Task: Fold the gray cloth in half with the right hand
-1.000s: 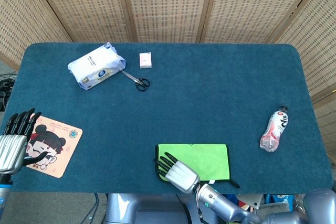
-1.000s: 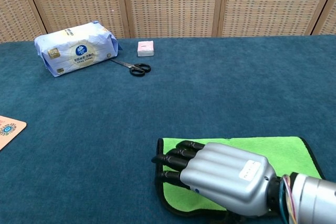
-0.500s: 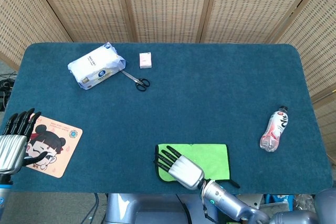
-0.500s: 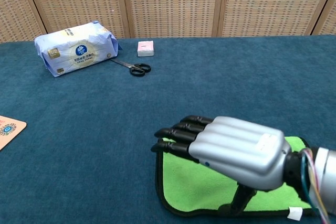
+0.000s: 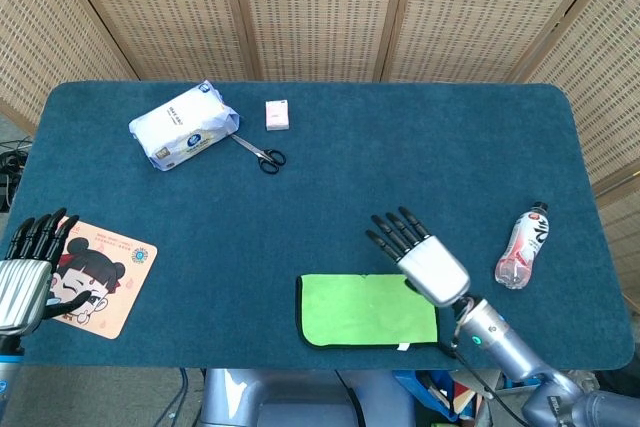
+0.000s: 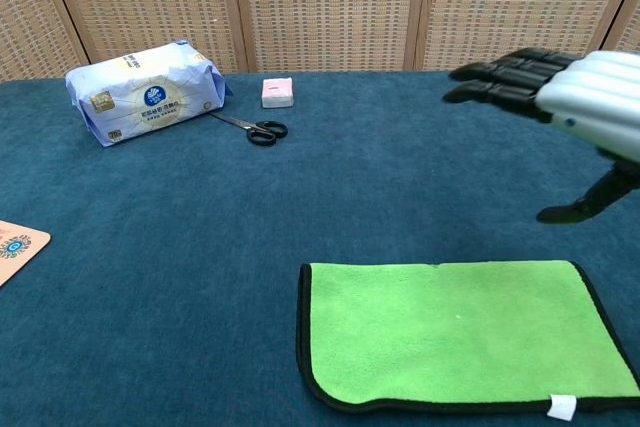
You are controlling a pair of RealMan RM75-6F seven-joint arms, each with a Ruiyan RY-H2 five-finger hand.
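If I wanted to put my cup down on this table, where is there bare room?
The widest bare stretch is the table's middle and far right, between the scissors and the bottle. It is also bare between the cartoon mat and the green cloth. The far left is crowded: tissue pack, scissors, pink box. The right hand hovers beside the cloth.

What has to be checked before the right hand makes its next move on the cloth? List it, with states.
1. Right hand empty, fingers apart: ok.
2. Right hand clear of the cloth: ok, raised near its far right corner.
3. Cloth flat, all edges in view: ok.
4. Cloth already folded in half: cannot tell; only a green face shows.
5. Bottle clear of the cloth: ok, lying apart to its right.
6. Left hand out of the way: ok, far left by the cartoon mat.
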